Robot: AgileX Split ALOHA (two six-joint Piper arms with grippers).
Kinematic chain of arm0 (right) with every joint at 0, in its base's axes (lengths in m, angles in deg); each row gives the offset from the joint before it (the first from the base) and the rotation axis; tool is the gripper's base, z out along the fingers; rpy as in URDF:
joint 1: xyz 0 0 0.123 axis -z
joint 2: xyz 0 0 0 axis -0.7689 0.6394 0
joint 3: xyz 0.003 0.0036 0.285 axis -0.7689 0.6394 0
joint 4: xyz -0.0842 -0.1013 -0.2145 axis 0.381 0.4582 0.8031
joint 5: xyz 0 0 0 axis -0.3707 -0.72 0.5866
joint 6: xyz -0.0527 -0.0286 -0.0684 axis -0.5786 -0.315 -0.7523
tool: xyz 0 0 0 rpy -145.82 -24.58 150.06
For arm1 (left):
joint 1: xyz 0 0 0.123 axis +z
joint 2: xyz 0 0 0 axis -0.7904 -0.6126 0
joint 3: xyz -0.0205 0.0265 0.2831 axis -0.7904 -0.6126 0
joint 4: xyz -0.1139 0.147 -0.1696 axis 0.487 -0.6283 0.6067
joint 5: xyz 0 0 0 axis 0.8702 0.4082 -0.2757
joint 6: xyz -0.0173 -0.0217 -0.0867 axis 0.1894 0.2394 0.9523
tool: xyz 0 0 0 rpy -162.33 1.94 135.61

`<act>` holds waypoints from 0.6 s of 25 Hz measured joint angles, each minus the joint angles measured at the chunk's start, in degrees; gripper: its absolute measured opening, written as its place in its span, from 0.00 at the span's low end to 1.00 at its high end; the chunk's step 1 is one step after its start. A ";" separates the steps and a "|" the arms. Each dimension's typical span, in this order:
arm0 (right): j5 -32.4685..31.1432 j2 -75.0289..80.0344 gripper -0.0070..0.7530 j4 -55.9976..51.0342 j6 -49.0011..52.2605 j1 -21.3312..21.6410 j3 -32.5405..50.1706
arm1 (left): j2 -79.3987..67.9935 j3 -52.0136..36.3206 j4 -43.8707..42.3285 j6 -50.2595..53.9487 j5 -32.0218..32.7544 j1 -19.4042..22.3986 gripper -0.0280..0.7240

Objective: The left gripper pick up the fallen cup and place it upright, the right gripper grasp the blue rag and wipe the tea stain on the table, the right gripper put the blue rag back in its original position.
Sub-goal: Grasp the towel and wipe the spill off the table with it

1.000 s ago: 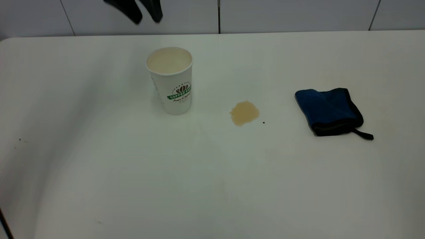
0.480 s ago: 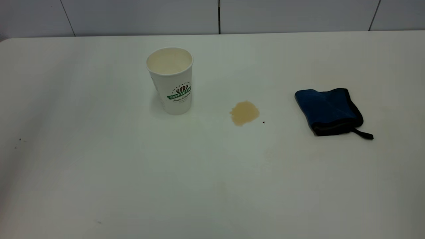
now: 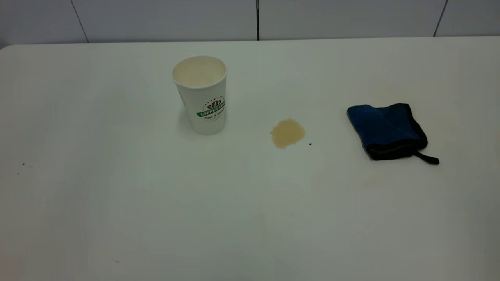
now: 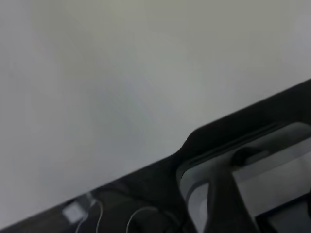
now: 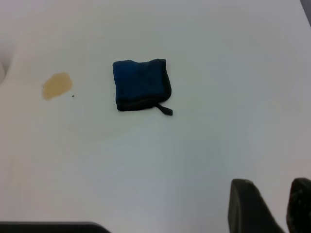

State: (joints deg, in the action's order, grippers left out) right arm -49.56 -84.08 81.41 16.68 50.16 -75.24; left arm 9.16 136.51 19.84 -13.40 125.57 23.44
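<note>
The right gripper (image 5: pixel 272 206) shows only in its own wrist view, two dark fingertips (image 5: pixel 245 204) spread with a gap between them, hanging high above the tabletop (image 5: pixel 204 155) and well apart from the blue rag (image 5: pixel 141 85). The exterior view shows neither gripper. There, the cup (image 3: pixel 201 93) stands upright, the tea stain (image 3: pixel 287 133) lies between cup and rag. The left wrist view gives only bare tabletop and its dark edge; the left gripper is open, but how far, and how high it is, cannot be told.

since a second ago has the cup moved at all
No. In the exterior view the cup stands upright at the same spot, just as far left of the tea stain as before.
</note>
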 joint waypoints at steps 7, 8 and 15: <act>0.00 0.00 0.32 0.00 0.00 0.00 0.00 | 16.35 -22.62 -2.82 0.67 -3.34 0.00 0.62; 0.00 0.00 0.32 0.00 0.00 0.00 0.00 | 18.75 -25.41 -2.87 0.67 -3.73 0.00 0.62; 0.00 0.00 0.32 0.00 0.00 0.00 0.00 | 36.47 -36.27 -2.94 0.61 -3.63 0.00 0.62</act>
State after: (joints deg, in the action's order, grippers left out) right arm -49.56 -84.08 81.41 16.68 50.16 -75.24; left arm 45.62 100.24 16.90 -12.78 121.95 23.44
